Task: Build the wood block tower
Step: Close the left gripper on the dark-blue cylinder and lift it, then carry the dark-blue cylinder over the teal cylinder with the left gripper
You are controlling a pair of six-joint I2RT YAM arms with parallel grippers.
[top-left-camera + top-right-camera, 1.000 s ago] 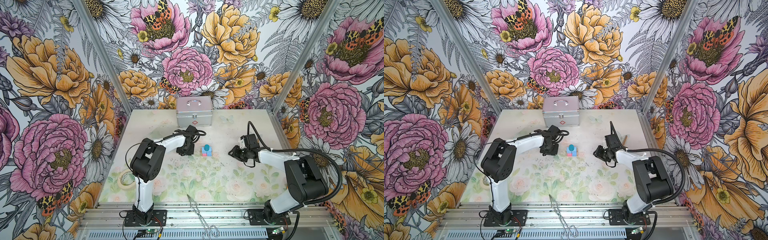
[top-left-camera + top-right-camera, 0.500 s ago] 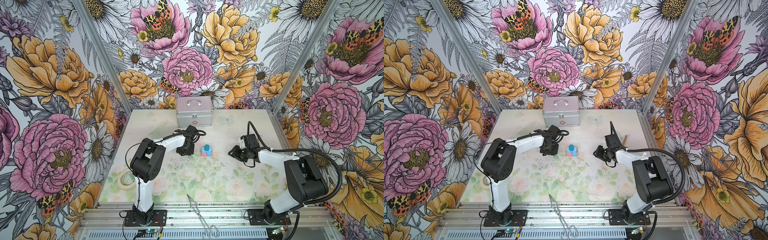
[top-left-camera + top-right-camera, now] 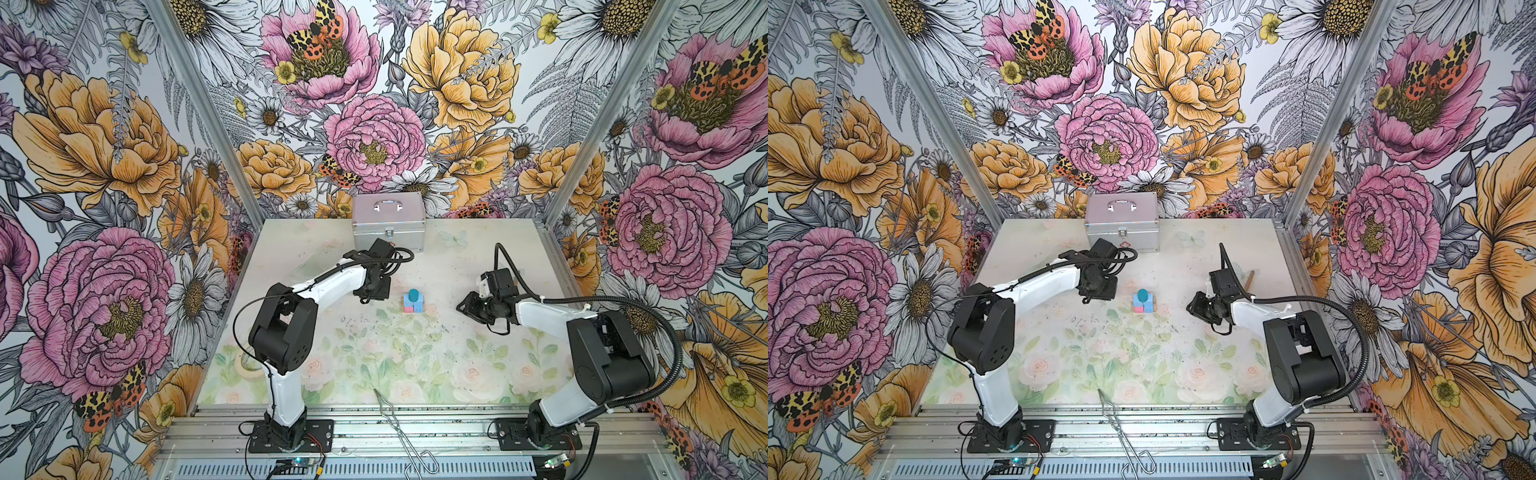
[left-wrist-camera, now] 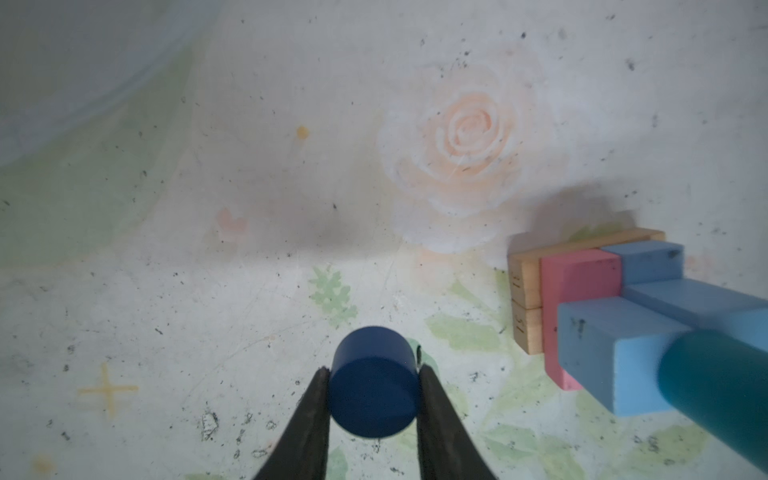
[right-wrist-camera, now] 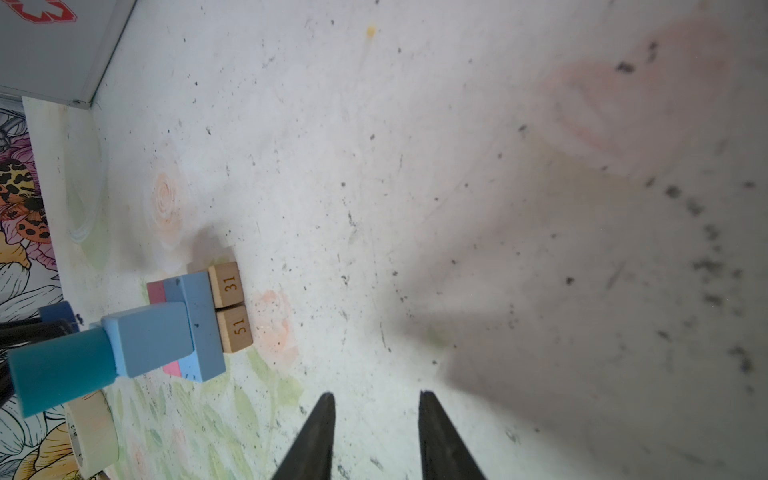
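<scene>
The left pincer (image 4: pixel 374 369) pinches a navy cylinder (image 4: pixel 374 390) by its curved side, one finger on each flank. Whether the cylinder touches the tabletop (image 3: pixel 374 365) I cannot tell. In both top views this pincer (image 3: pixel 372 293) sits just left of the tower (image 3: pixel 412 301), apart from it.

The tower (image 3: pixel 1143 302) stands near the middle of the tabletop, in front of the silver case (image 3: pixel 388 226). At its base, two tan planks (image 5: pixel 230 307) lie side by side, their ends marked 31 and 51. Lying across on top of them are a pink slab (image 4: pixel 577 291) and a blue slab (image 5: pixel 199 328). A light blue cube (image 4: pixel 611 353) sits on top, and a teal cylinder (image 4: pixel 715 382) stands upright on the cube.

The right pincer (image 5: pixel 376 395) is spread with nothing between its fingers, over bare tabletop. In the top views it (image 3: pixel 463 307) is to the right of the tower, well apart and pointing towards it. A tape roll (image 5: pixel 93 432) shows beyond the tower in the right wrist view.
</scene>
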